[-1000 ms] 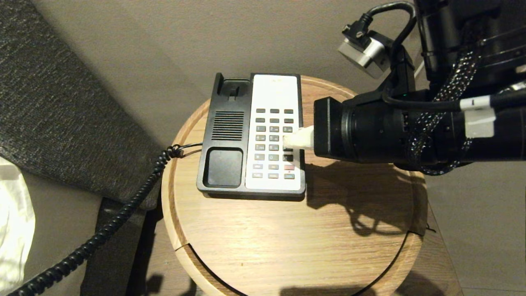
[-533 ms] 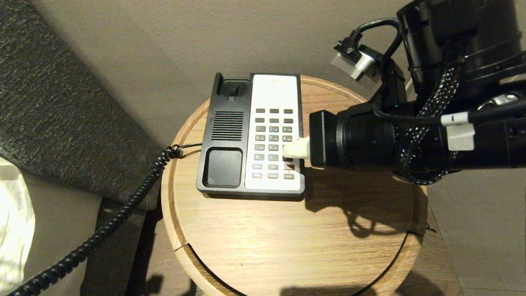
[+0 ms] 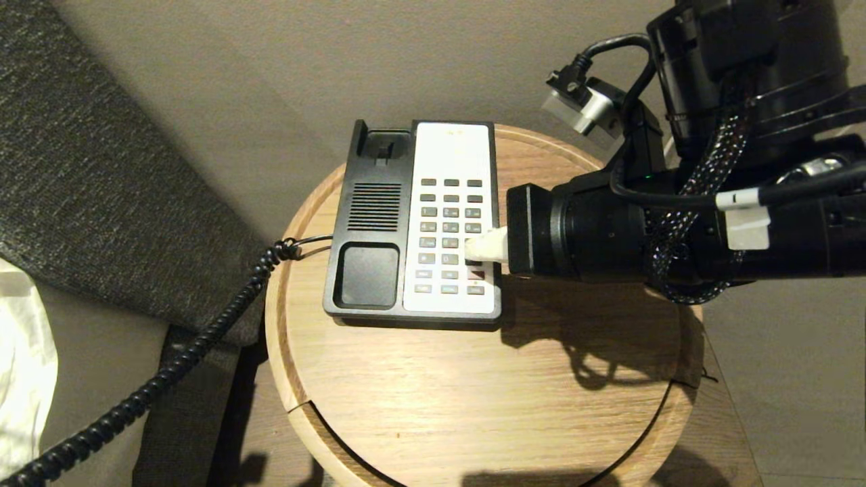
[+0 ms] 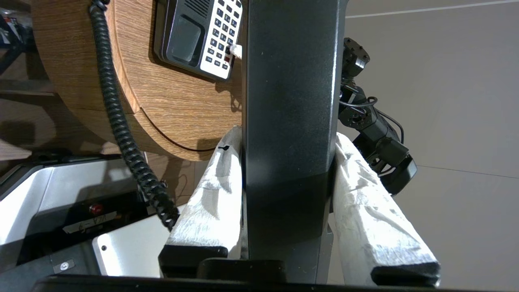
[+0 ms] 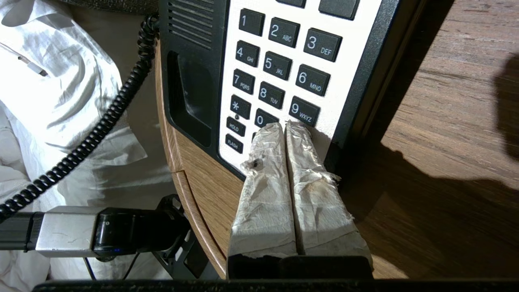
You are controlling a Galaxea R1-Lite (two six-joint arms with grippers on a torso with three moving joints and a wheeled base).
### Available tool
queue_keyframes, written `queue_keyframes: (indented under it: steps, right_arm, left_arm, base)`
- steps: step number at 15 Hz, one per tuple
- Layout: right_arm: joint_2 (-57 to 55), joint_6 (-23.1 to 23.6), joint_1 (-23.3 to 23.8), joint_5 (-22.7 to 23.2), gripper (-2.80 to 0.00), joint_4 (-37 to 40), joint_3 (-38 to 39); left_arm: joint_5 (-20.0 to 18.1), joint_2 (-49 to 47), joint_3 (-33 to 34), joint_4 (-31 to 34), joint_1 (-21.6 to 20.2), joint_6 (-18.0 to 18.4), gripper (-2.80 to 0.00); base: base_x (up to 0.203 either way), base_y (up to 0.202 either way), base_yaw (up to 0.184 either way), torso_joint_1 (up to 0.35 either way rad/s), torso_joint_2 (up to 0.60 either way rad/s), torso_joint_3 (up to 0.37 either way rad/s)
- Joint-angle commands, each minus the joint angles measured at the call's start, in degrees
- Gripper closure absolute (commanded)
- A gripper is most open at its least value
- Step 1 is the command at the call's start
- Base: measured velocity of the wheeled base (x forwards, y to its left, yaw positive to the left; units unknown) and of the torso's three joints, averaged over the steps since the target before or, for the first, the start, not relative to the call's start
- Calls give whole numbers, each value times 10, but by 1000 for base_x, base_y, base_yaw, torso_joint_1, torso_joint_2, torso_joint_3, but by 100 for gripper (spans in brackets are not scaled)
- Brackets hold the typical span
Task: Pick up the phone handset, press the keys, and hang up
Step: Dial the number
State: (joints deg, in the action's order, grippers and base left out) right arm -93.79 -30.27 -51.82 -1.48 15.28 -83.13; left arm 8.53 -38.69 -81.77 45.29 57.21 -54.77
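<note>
1. Left hand (image 4: 290, 190): clamped on the phone handset (image 4: 290, 101), one padded finger on each side of the black bar. It is held off to the robot's left, clear of the surface (image 3: 473, 392) and outside the head view. The coiled cord (image 3: 203, 345) trails from the phone base (image 3: 369, 223) over the surface edge toward it.
2. Right hand (image 5: 286, 126): padded fingers (image 5: 265, 178) pressed together with nothing between them, forming a single pressing tip. The tips rest at the lower right of the keypad (image 5: 275, 69), just below the 0 and 9 keys.
3. Step in hand: key pressing. Judged roughly midway; hang-up remains.
4. Keep the right-hand fingers closed so the tip stays narrow.
5. Centre the tip over one key before descending; the doubled tip looks wider than a key and may catch a neighbour.
6. Press straight down lightly, since a sideways push could slide the phone base.
7. Hold the left hand steady, keeping the cord slack.
8. The empty cradle (image 3: 379, 150) is unobstructed for the return.
</note>
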Motion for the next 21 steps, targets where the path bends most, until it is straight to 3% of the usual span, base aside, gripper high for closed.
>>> queue_keyframes:
  steps: [1,15,21]
  right_arm:
    - [-6,0,0,0,0,-1,0]
    - [-14,35,22,-4,0,-8,9]
    - [-11,30,22,-4,0,-18,15]
  left_arm:
    - [1,0,0,2,0,-3,0]
    - [0,-2,-2,2,0,-2,0]
    - [0,-1,-3,2,0,-3,0]
  base:
    - [0,0,0,0,0,0]
    - [0,0,0,0,0,0]
    - [0,0,0,0,0,0]
